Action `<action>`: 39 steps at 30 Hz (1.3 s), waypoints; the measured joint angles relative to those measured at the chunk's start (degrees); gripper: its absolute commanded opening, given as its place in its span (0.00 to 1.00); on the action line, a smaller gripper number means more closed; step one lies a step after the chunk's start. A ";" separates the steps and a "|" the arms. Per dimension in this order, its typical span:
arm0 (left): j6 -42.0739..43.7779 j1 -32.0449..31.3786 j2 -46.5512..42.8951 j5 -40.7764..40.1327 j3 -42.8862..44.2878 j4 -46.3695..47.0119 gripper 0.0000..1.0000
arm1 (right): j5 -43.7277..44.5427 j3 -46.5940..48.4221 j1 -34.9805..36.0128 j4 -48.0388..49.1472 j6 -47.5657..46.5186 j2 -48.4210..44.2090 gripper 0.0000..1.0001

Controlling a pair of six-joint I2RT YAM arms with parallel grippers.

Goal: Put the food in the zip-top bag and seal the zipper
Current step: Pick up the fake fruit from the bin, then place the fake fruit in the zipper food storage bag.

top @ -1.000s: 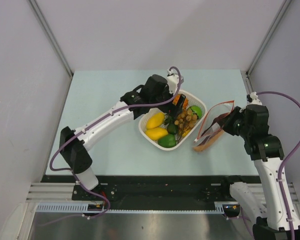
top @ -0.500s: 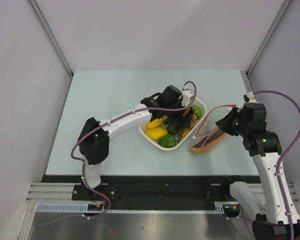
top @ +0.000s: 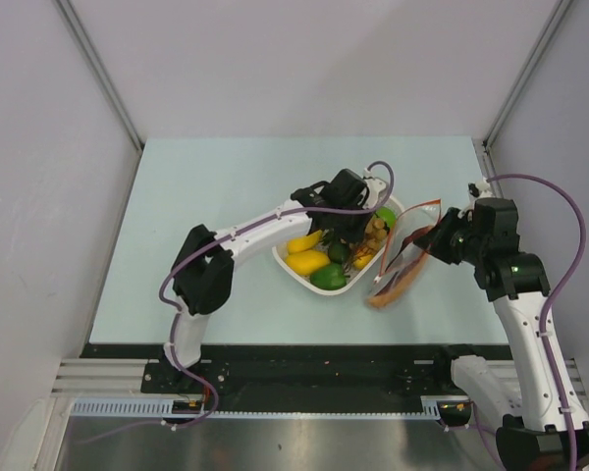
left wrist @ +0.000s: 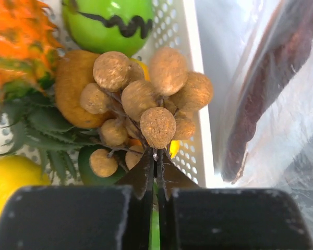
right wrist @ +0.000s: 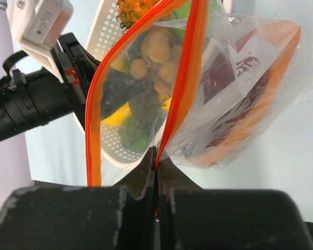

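Note:
The food fills a white basket (top: 287, 267): yellow (top: 307, 261), green (left wrist: 107, 21) and spiky orange (left wrist: 15, 41) pieces, plus the brown berry cluster (left wrist: 141, 99). My left gripper (left wrist: 156, 156) is down in the basket, shut on the cluster's thin stem. Just right of the basket, the zip-top bag (top: 402, 265) hangs slack with its mouth gaping. My right gripper (right wrist: 156, 156) is shut on one side of its zipper (right wrist: 182, 88). The long orange slice (right wrist: 261, 104) lies inside the bag.
The basket's perforated right wall (left wrist: 190, 62) stands between the cluster and the bag (left wrist: 281, 104). The left arm (right wrist: 36, 99) shows to the left of the bag's mouth in the right wrist view. Grey walls enclose the pale table (top: 206, 196) on three sides.
My left arm swung right over the basket and dropped in, and its gripper went from wide open to shut on the berry stem. The right gripper drew the bag slightly toward the basket.

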 measured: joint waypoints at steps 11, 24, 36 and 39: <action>-0.22 3.04 -16.59 1.22 -0.44 2.32 0.00 | -3.69 0.00 0.92 2.51 0.11 1.64 0.00; -9.07 1.11 -25.18 1.46 3.23 22.67 0.00 | -7.80 0.00 1.57 6.23 2.99 3.78 0.00; -13.35 -5.60 -18.56 3.06 0.26 31.28 0.00 | -10.19 0.00 1.57 7.74 4.57 4.63 0.00; -13.35 -6.19 -19.10 3.32 -5.53 32.92 0.00 | -10.43 0.00 1.57 7.82 4.55 4.39 0.00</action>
